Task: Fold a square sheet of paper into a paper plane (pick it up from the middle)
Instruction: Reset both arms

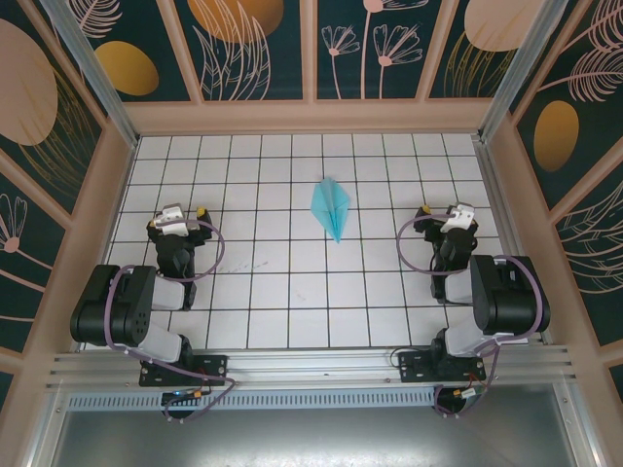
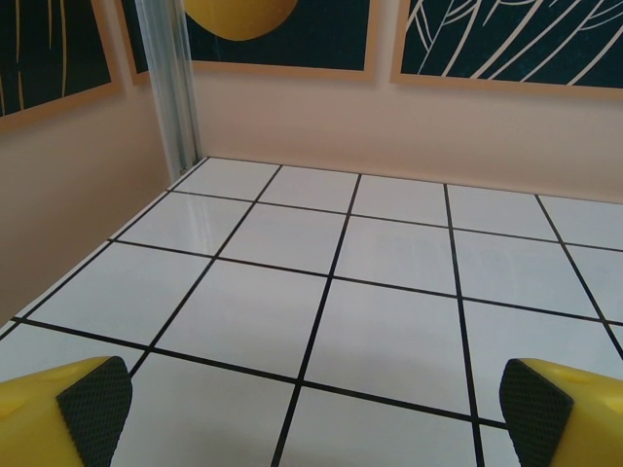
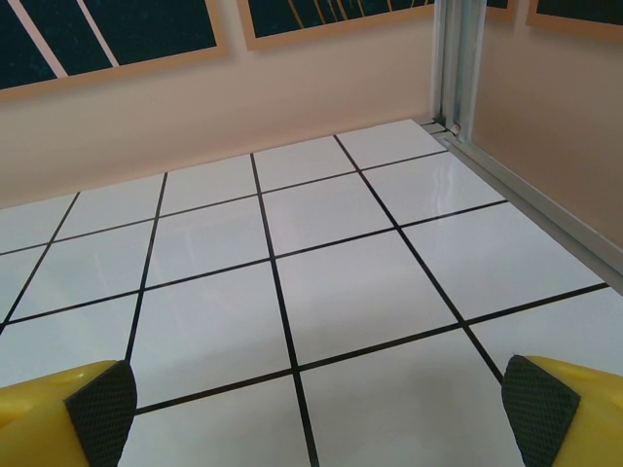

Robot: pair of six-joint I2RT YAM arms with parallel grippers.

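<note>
While the paper plane (image 1: pixel 332 207) lies folded at mid-table, nose toward the arms, left gripper (image 1: pixel 187 211) and right gripper (image 1: pixel 443 211) hang released and empty, well apart from it. Folding looks finished, with nothing left but parking.

The top external camera hangs high above and behind the arms, looking steeply down: the arm bases (image 1: pixel 185 370) sit at its bottom edge, with the whole tiled table (image 1: pixel 292 292) and the back wall (image 1: pixel 253 49) beyond. The 2 wrist cameras ride low and close over the tiles, facing forward toward that wall. The left takes in the far-left corner post (image 2: pixel 175 88), the right the far-right corner post (image 3: pixel 453 58). All 3 views share the tiled surface.
</note>
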